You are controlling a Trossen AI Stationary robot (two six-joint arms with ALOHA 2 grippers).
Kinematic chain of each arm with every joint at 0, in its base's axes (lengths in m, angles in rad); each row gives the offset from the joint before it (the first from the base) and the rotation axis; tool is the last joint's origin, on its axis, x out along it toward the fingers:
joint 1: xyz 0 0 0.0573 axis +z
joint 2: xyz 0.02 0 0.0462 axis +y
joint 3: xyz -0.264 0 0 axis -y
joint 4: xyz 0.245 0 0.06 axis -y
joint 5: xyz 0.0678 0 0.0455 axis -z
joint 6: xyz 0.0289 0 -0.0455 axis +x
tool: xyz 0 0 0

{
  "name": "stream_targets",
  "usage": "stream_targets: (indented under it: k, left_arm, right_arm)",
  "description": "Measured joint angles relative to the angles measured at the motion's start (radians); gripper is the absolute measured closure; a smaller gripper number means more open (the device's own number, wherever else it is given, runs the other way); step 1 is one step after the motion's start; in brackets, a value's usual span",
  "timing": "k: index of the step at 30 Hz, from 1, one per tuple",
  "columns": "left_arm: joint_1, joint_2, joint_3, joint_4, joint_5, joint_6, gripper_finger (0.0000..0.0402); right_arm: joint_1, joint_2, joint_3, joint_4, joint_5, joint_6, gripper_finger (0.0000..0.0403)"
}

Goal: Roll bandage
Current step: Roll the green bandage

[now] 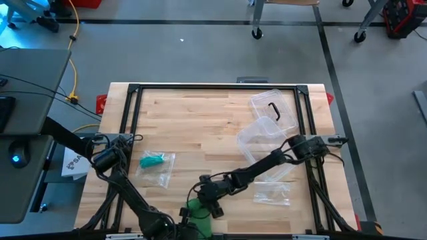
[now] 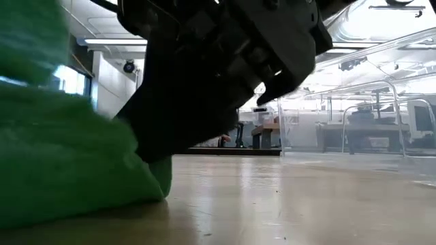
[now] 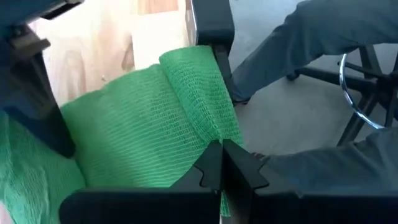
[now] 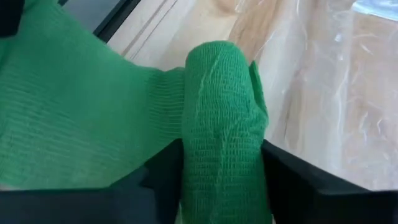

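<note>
Bandage: green woven gauze bandage [image 4: 224,130], partly rolled, at the near edge of the wooden worktop [image 1: 200,120]; a loose tail [image 3: 143,124] runs off the roll
Handling: likely light, soft and limp, creasing easily; best held across the roll's body and at the tail's edge
Right claw [image 4: 221,158]: fingers set either side of the roll, pinching it
Left claw [image 3: 222,163]: pressed together on the tail's edge
Beyond: clear plastic box [image 1: 267,130] well apart; bagged bandage [image 1: 155,161] near the left arm

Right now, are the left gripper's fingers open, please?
No, the left gripper is shut, its fingers pinching the green bandage.
</note>
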Motion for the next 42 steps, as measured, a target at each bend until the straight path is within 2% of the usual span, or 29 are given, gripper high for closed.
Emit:
stream_targets:
  k: [5, 8, 18, 23, 26, 34, 42]
  left_arm:
    - [0.011, 0.0, 0.0, -0.015, -0.001, 0.019, 0.0401]
    - [0.021, 0.0, 0.0, -0.04, -0.006, 0.019, 0.0401]
    - [0.003, 0.087, 0.0, -0.039, 0.024, -0.021, 0.0401]
    - [-0.018, 0.101, 0.003, -0.08, -0.019, -0.056, 0.0401]
    - [-0.016, 0.098, 0.002, -0.116, -0.055, -0.051, 0.0401]
    - [0.004, 0.096, 0.002, -0.129, -0.047, -0.002, 0.0401]
    - [0.04, 0.096, 0.001, -0.133, -0.052, -0.033, 0.0394]
  right_arm:
    - [-0.041, -0.013, 0.0, -0.006, 0.011, 0.007, 0.032]
    - [-0.089, -0.025, 0.0, -0.02, 0.026, 0.02, 0.0363]
    - [-0.281, -0.038, 0.0, -0.095, 0.001, 0.12, 0.0364]
    - [-0.333, -0.046, 0.0, -0.107, 0.001, 0.137, 0.0364]
    - [-0.335, -0.046, 0.0, -0.118, -0.005, 0.139, 0.0362]
    - [-0.28, -0.047, 0.0, -0.124, 0.03, 0.15, 0.0354]
    - [-0.268, -0.047, 0.0, -0.12, 0.031, 0.165, 0.0352]
